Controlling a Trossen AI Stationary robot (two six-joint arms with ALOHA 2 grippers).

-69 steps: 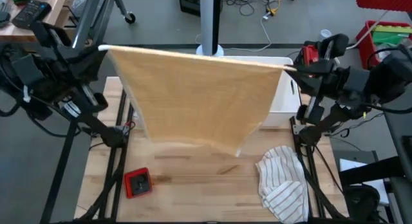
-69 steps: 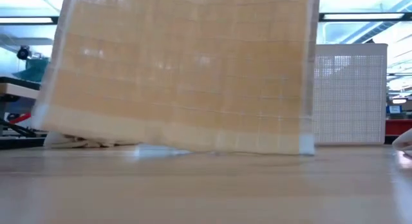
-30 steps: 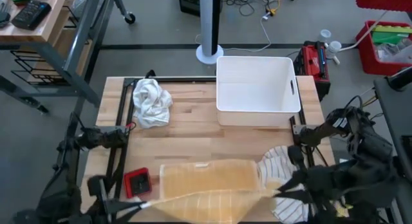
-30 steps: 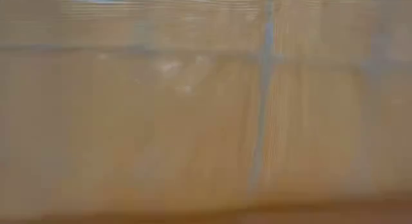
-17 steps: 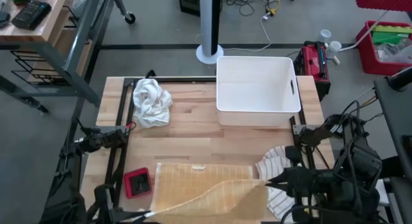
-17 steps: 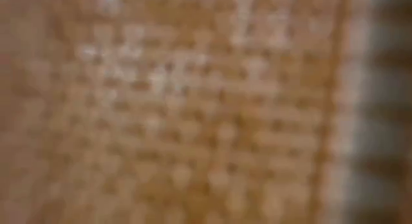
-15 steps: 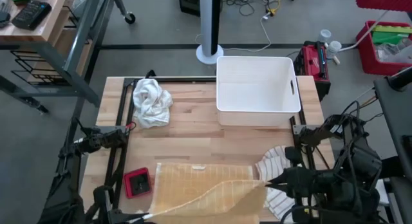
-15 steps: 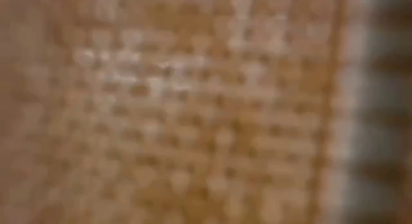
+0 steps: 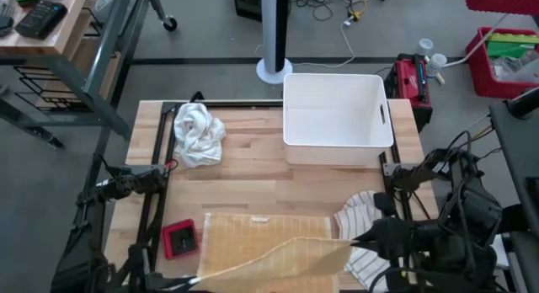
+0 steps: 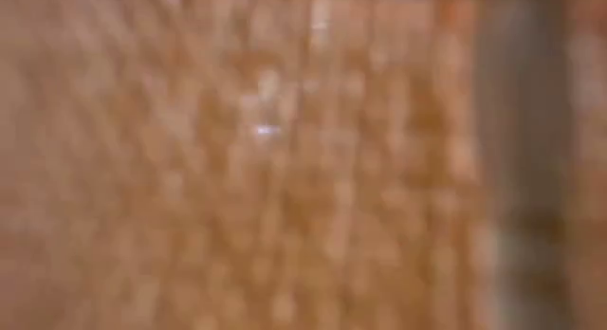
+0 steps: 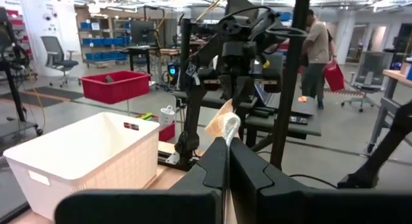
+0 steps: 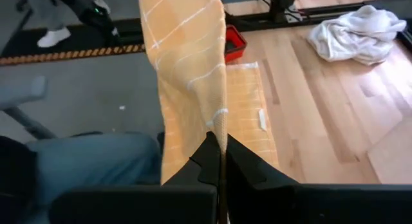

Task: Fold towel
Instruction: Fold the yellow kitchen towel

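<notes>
Towel: we found the orange checked towel (image 9: 269, 242) at the near edge of the table (image 9: 253, 183), its far half lying flat on the wood and its near edge lifted, running slantwise from low on the left up to the right.
Why so held: we judged this to be a first fold in progress, the lifted edge kept taut between two corners so it could be carried over the flat half without sagging.
Right gripper: the right gripper (image 12: 221, 141) was clenched on one towel corner, the cloth rising from between its closed fingers; in the high view it sat at the towel's right end (image 9: 364, 239).
Left gripper: the left gripper (image 11: 228, 147) was likewise pinched shut on the other corner, a small tuft of cloth showing at its tips; it was low at the near left.
Low camera: it was filled by orange weave, so we took the cloth to be hanging right before it.
Neighbours: the striped towel (image 9: 364, 258) lay crumpled, touching or just under the orange towel's right end; the red device (image 9: 179, 238) sat just beside its left edge.
Open room: bare wood lay between the flat half and the white bin (image 9: 337, 116), and the white crumpled towel (image 9: 198, 133) was well apart at the far left.
Risk: we thought the striped cloth might catch on the right corner.
Beyond: a person (image 11: 317, 50) stood in the room behind.
</notes>
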